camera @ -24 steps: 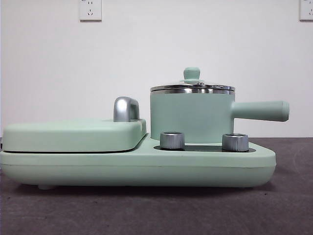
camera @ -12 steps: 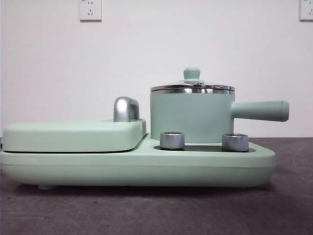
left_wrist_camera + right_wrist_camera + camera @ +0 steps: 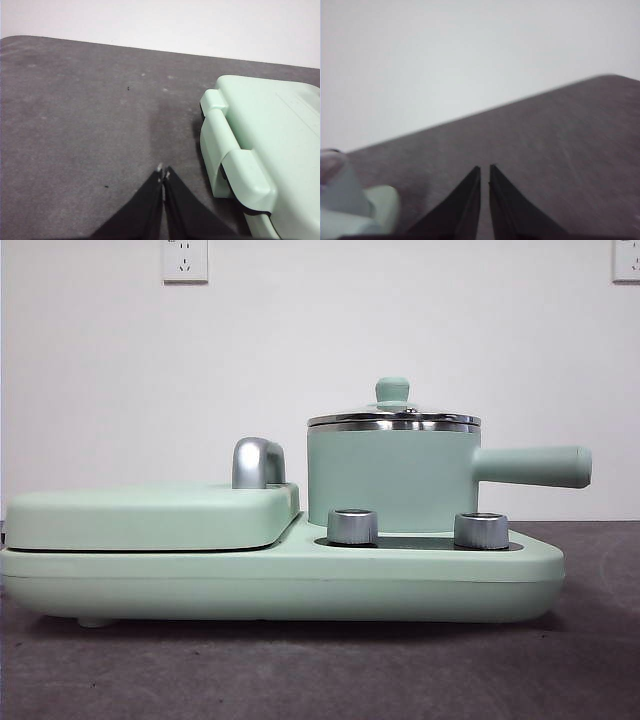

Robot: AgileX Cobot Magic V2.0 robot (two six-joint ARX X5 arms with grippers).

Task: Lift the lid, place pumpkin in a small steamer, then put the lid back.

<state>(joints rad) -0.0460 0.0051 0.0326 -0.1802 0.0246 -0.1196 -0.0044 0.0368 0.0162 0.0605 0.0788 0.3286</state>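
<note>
Nothing moved — glass lid (image 3: 393,418) caps the matte mint steamer (image 3: 390,480); both end effectors — left (image 3: 163,173), right (image 3: 485,170) — pinched together.

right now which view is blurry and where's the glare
The right wrist view is soft, the mint-green handle tip smeared at its edge; the front view is sharp, with glare on the round glass lid's chrome rim and the two silver knobs; the left wrist view is fairly crisp.
</note>
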